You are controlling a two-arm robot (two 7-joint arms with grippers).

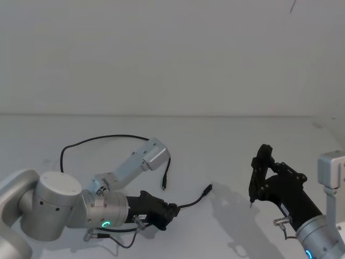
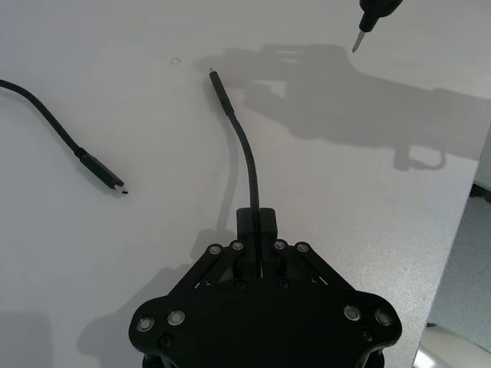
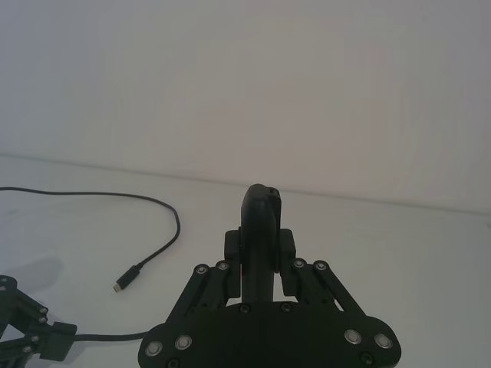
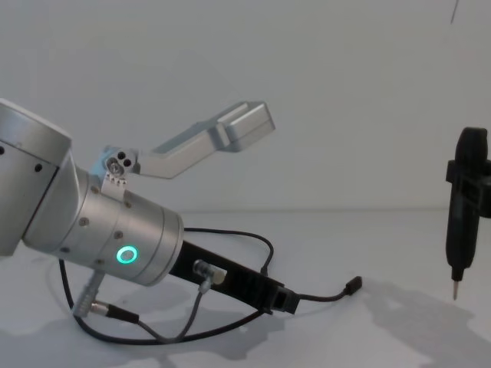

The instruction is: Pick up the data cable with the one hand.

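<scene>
We see one data cable (image 2: 249, 157) with two plugs (image 2: 110, 178). Our left gripper (image 2: 257, 222) pinches it, one plug (image 2: 219, 83) just ahead. Our right gripper (image 3: 259, 249) squeezes one slim tool (image 3: 261, 203), well apart.

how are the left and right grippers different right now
The left gripper is low by the table, slanting down; the right gripper is held higher, clear of it. The left gripper is shut on the data cable close to one plug; the right gripper is shut on a slim black tool whose metal tip points down. Both are black two-finger grippers, and both are shut.
</scene>
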